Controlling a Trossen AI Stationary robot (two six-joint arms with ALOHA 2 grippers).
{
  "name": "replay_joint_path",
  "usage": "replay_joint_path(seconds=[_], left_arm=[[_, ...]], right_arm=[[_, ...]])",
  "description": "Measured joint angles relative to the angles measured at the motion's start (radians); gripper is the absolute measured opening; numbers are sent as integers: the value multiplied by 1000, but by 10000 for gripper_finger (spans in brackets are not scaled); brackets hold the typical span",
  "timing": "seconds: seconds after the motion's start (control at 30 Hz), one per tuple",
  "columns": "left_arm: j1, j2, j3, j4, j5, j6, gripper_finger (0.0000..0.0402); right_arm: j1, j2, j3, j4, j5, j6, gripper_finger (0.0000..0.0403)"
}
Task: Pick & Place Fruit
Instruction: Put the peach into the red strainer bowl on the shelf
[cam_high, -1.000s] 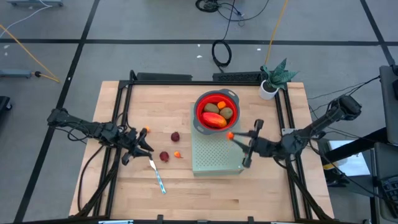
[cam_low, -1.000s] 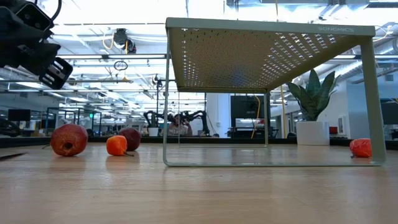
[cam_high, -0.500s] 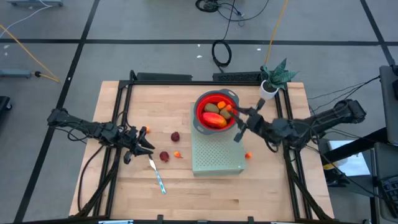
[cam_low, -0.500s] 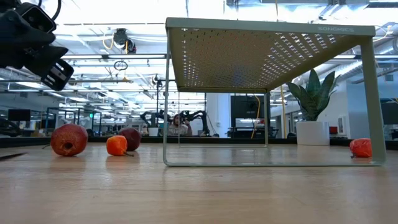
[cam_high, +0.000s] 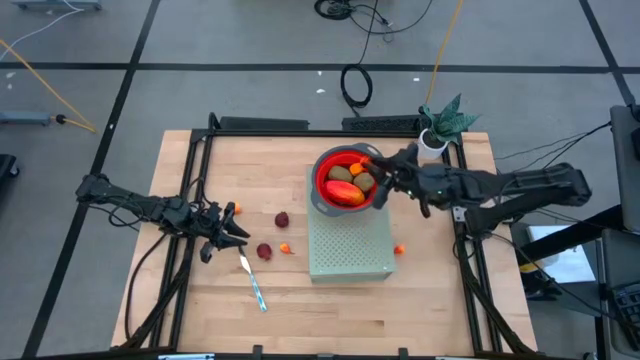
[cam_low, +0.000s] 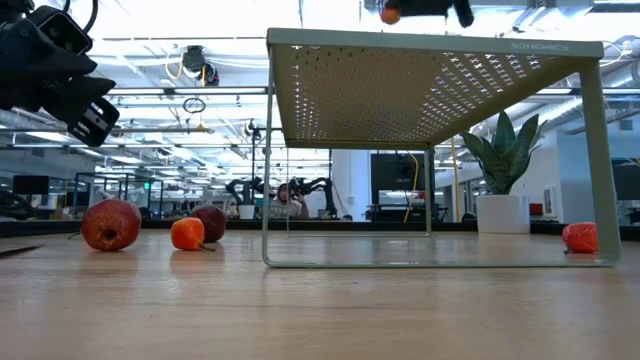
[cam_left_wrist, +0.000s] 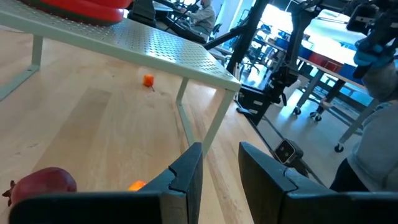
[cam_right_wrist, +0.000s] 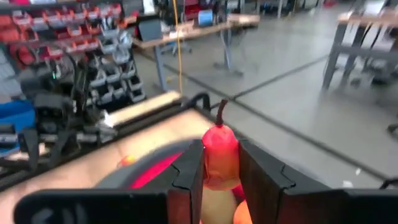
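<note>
Right end effector (cam_high: 372, 172) is over the red bowl (cam_high: 322, 168) on the perforated stand (cam_high: 350, 250), fingers clamped on a small orange fruit (cam_right_wrist: 220, 152). Left end effector (cam_high: 222, 232) hovers at the desk's left, fingers slightly apart, nothing held. Two dark red balls (cam_high: 283, 219), an orange ball (cam_high: 286, 248) and another (cam_high: 399, 250) lie on the desk (cam_high: 430, 300).

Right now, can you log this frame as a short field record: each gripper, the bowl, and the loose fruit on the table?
right gripper: over the red bowl's rim, shut on a small orange fruit
left gripper: above the table's left side, holding nothing visible
red bowl: on the green perforated stand, holds several fruits
loose fruit: two dark red balls; small orange balls
knife: lying on the table
</note>
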Motion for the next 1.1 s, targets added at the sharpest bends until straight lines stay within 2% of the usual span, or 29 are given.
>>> replay_joint_path(seconds=[0.3, 0.57, 0.8, 1.1], left_arm=[[0, 0, 0, -1, -1, 5, 102], [1, 0, 0, -1, -1, 5, 102], [1, 0, 0, -3, -1, 9, 102], [1, 0, 0, -11, -1, 13, 102]], right_arm=[[-63, 77, 0, -86, -187, 100, 77], [-75, 131, -1, -110, -324, 105, 77], [-68, 129, -1, -183, -349, 124, 77], [-66, 129, -1, -193, -347, 62, 77]])
